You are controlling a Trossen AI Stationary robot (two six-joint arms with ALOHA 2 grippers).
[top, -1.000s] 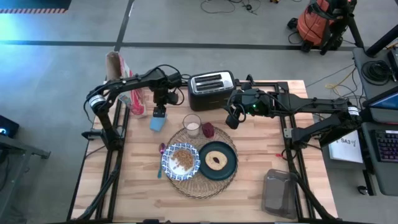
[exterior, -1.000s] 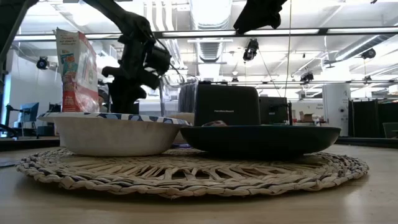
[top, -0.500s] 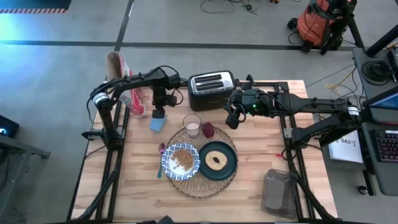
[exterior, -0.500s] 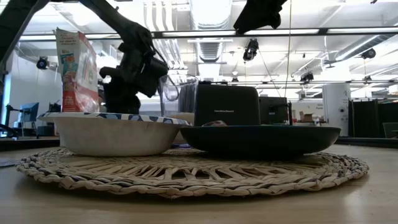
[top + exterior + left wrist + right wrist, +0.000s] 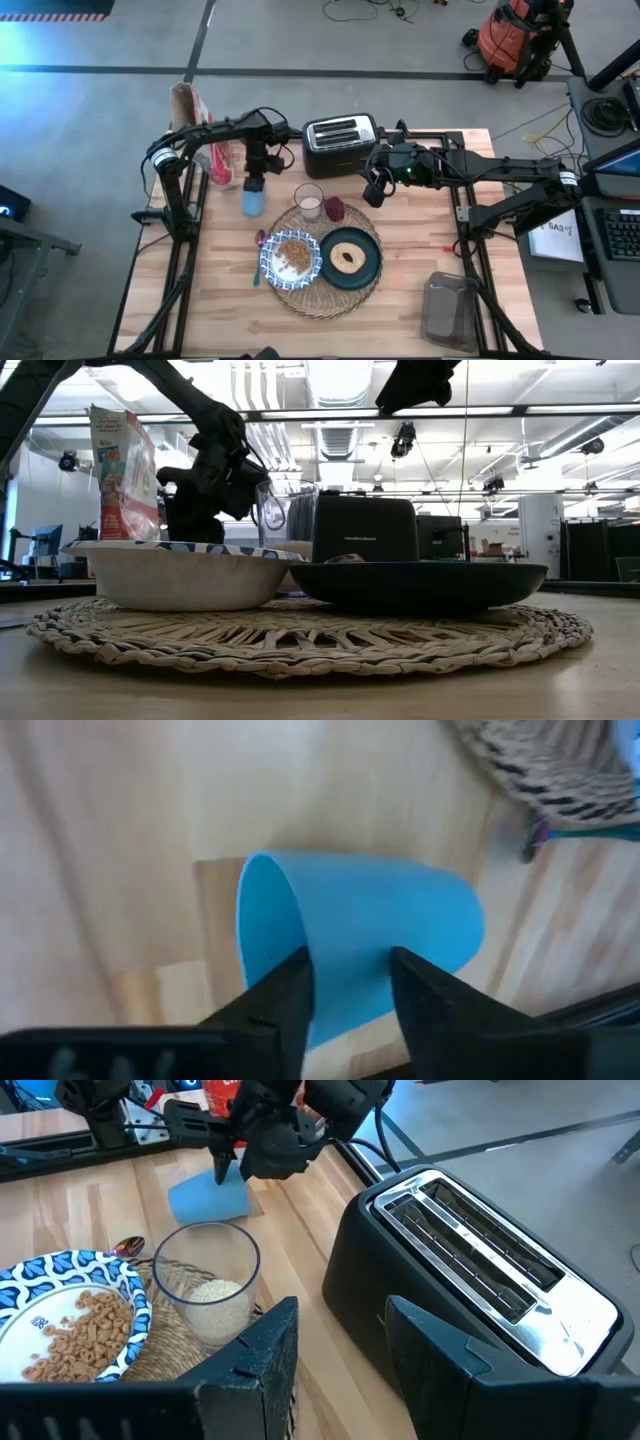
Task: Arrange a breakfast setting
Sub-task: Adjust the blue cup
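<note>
- Blue cup (image 5: 253,198) lies tipped on the wooden table (image 5: 420,240), its rim between the closing fingers of the left gripper (image 5: 345,982), one finger inside the mouth, one outside.
- Straw placemat (image 5: 305,295), beside those fingers, carries the cereal bowl (image 5: 291,258), teal plate (image 5: 350,258), glass (image 5: 309,200) and dark-red item (image 5: 334,209); the spoon (image 5: 260,240) lies at its edge.
- Black toaster (image 5: 340,143) stands just ahead of the right gripper (image 5: 335,1330), whose fingers are spread and empty.
</note>
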